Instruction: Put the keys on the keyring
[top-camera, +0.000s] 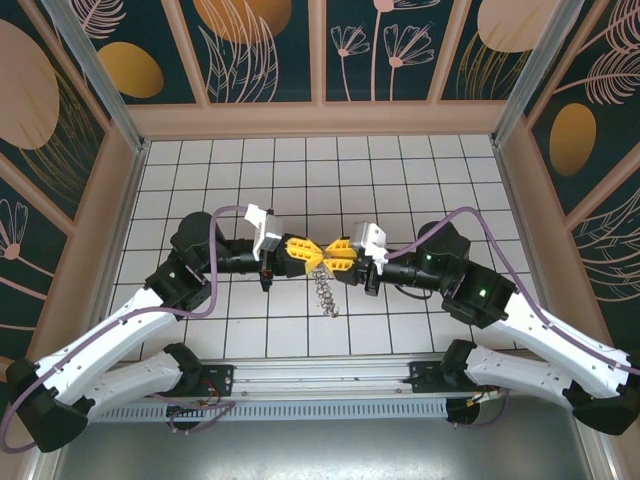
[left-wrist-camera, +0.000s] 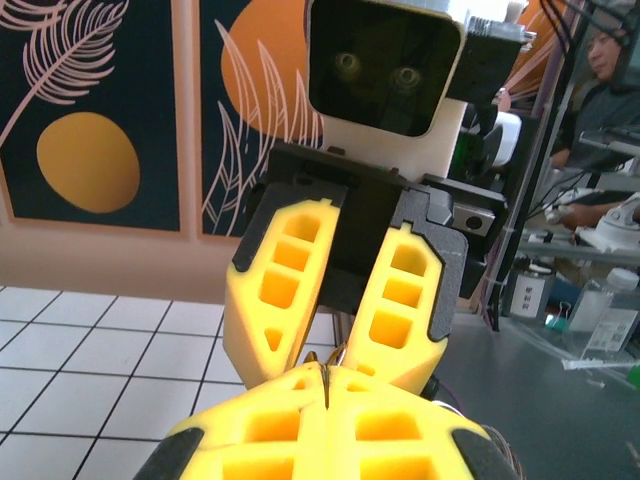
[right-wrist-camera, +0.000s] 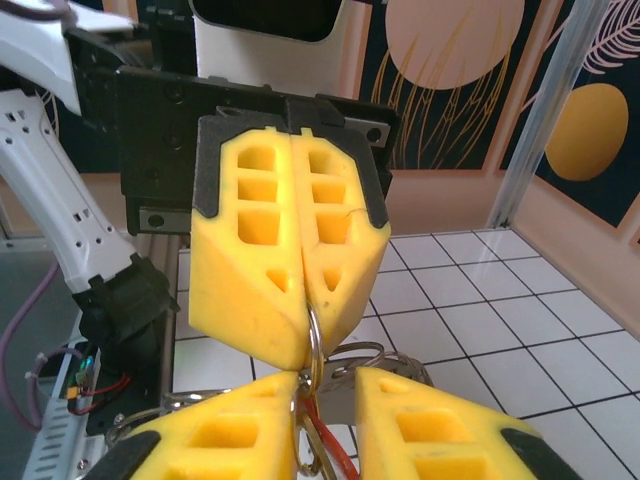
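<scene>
Two pincers (top-camera: 316, 257) (top-camera: 332, 262), one keyring (right-wrist-camera: 313, 342), one key (right-wrist-camera: 322, 435).

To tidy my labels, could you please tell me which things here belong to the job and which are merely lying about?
Job: keyring, pinched in the left gripper; red key piece; right gripper, jaws apart.
Lying about: tiled table; patterned walls; bottles beyond the table.

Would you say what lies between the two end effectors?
The keyring, with a red key below, in the right wrist view; it dangles there in the top view.
</scene>
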